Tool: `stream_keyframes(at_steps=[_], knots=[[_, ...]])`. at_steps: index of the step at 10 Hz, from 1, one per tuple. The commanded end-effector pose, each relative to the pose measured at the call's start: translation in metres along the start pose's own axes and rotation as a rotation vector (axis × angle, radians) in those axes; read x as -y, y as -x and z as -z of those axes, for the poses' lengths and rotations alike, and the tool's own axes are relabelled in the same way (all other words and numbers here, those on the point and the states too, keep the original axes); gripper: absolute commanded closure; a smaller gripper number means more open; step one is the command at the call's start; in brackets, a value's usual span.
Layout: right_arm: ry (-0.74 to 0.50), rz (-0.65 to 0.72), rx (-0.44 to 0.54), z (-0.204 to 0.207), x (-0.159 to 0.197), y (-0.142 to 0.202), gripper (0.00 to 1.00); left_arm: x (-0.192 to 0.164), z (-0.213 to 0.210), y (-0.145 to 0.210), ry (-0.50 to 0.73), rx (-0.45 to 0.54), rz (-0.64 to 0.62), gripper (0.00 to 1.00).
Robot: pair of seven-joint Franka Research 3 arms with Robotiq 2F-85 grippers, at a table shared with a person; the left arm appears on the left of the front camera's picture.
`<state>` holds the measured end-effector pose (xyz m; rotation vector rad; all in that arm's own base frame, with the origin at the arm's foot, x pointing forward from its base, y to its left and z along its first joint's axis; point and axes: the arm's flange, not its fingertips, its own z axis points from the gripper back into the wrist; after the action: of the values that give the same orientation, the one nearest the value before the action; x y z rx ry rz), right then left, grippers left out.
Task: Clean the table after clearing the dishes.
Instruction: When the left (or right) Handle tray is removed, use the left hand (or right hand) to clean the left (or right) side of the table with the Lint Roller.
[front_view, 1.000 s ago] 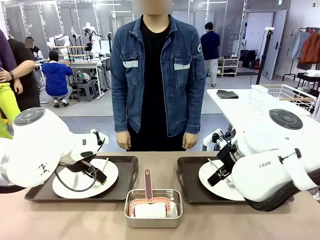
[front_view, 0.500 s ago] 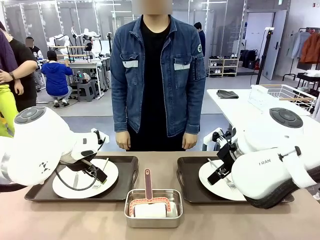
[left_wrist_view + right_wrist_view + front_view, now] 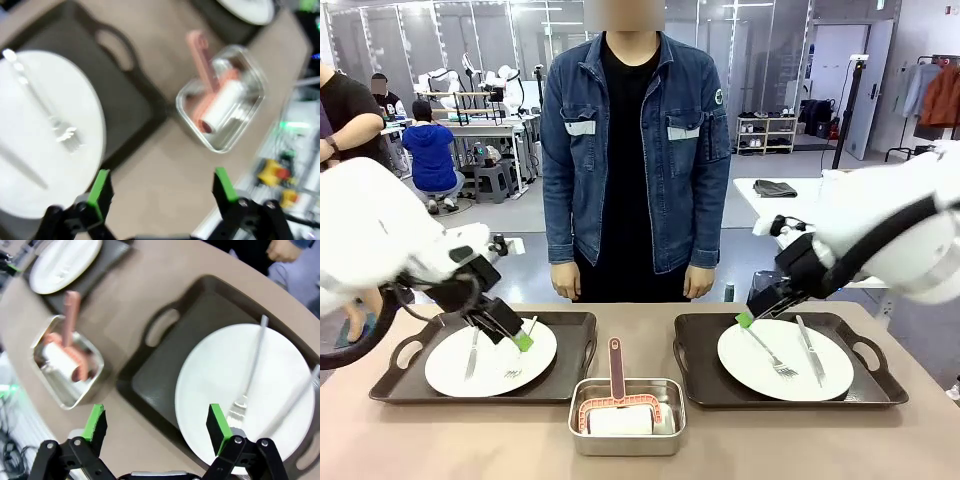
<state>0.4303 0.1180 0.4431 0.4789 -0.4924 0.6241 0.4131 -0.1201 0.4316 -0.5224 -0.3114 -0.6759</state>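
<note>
On the beige table (image 3: 440, 440) lie two dark trays. The left tray (image 3: 570, 350) carries a white plate (image 3: 445, 370) with a knife and fork; my left gripper (image 3: 518, 338) hovers open over that plate's right side. The right tray (image 3: 695, 370) holds a second plate (image 3: 760, 375) with a fork (image 3: 765, 352) and knife (image 3: 810, 350); my right gripper (image 3: 748, 318) hangs open above this tray's far left part. The left wrist view shows open green fingertips (image 3: 100, 187) over the plate's (image 3: 35, 135) edge. In the right wrist view, open fingertips (image 3: 219, 422) frame the tray (image 3: 160, 370) and plate (image 3: 225, 375).
A steel pan (image 3: 627, 415) with a pink-handled white roller sits between the trays near the front edge. A person in a denim jacket (image 3: 635, 150) stands at the far side, hands down. A white table with a wire rack (image 3: 790, 200) stands back right.
Both arms have swung up and outward, uncovering the trays and plates. Each gripper now hangs over its own tray. The jaws stayed open.
</note>
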Motion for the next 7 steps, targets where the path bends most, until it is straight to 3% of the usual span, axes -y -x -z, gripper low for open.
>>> stream_keyframes(at_steps=[1,3,4,5,6,7], knots=[[-0.215,0.079,-0.001,-0.004,0.034,0.01,0.0,-0.045,-0.023,0.007,0.272,-0.06,-0.099,0.0],[-0.447,0.204,0.086,-0.029,0.061,0.043,0.0,-0.067,-0.051,0.036,0.517,0.066,-0.131,0.0],[-0.524,0.283,0.141,-0.041,0.074,0.057,0.0,-0.09,-0.062,0.054,0.626,0.147,-0.224,0.0],[-0.572,0.339,0.203,-0.056,0.085,0.071,0.0,-0.111,-0.075,0.076,0.712,0.178,-0.293,0.0],[-0.587,0.376,0.26,-0.074,0.099,0.086,0.0,-0.132,-0.089,0.097,0.781,0.27,-0.311,0.0],[-0.559,0.433,0.279,-0.091,0.117,0.1,0.0,-0.156,-0.098,0.116,0.781,0.333,-0.377,0.0]])
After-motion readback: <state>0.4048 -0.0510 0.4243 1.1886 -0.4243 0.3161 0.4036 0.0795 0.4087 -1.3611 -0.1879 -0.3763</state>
